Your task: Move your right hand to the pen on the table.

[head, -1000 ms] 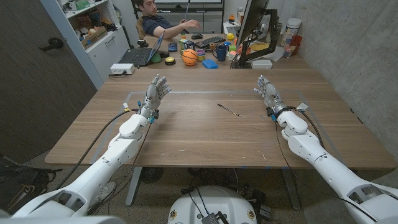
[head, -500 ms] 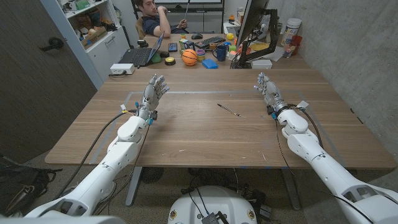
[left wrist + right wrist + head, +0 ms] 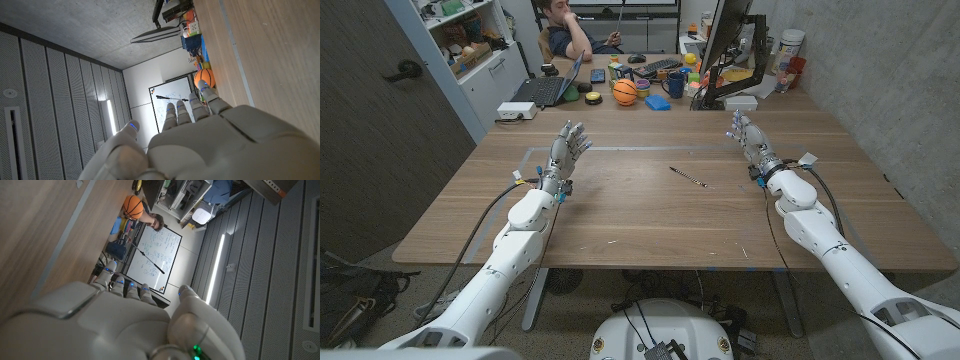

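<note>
A thin dark pen (image 3: 687,177) lies at an angle near the middle of the wooden table (image 3: 650,215). My right hand (image 3: 750,143) is held above the table's right side, fingers apart and pointing toward the far edge, holding nothing; it is well to the right of the pen and a little farther back. My left hand (image 3: 567,148) is raised over the left side, fingers spread, empty. From the wrist cameras I see the palm side of the left hand (image 3: 210,135) and of the right hand (image 3: 115,315).
Along the far edge stand a laptop (image 3: 542,90), an orange ball (image 3: 624,92), a blue mug (image 3: 675,84) and a monitor (image 3: 725,40) on its stand. A person (image 3: 575,30) sits behind them. Tape lines (image 3: 620,149) mark the wood.
My right hand has edged slightly toward the far side of the table. The left hand has barely moved. The person behind the table pulled an arm back in.
</note>
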